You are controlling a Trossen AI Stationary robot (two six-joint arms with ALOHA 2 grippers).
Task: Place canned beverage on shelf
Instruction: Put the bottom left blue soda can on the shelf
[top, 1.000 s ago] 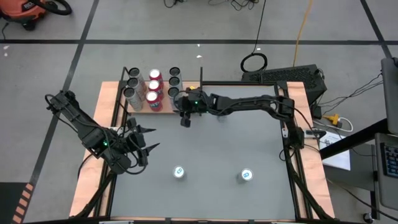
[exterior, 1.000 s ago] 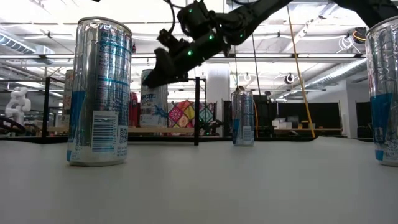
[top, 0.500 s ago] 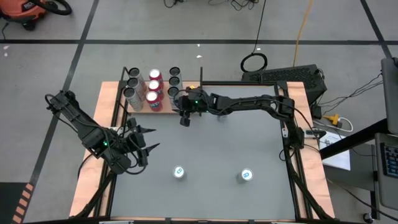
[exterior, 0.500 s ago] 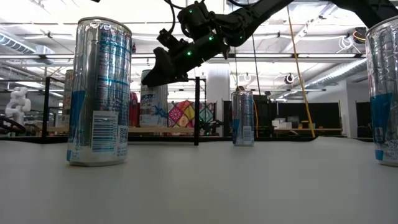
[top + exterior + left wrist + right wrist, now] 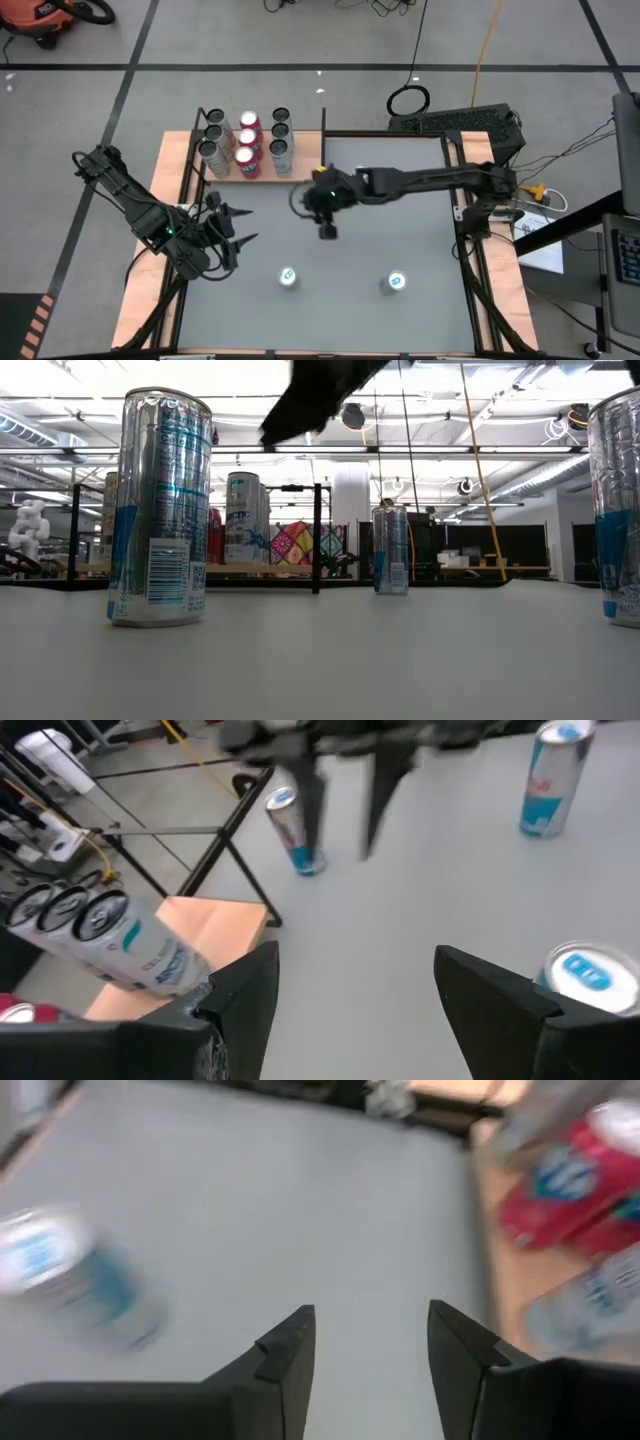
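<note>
On the shelf (image 5: 262,172), seven cans; three more on the table (image 5: 400,240); both arms' jaws parted, empty.

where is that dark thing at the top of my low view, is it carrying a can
Observer: That is the right gripper, raised over the middle of the table, clear of the shelf.
Operator: carrying anything
Observer: No. In its wrist view the fingers are apart with nothing between them.
Operator: and the other arm
Observer: The left gripper is open and empty near the table's left side.
</note>
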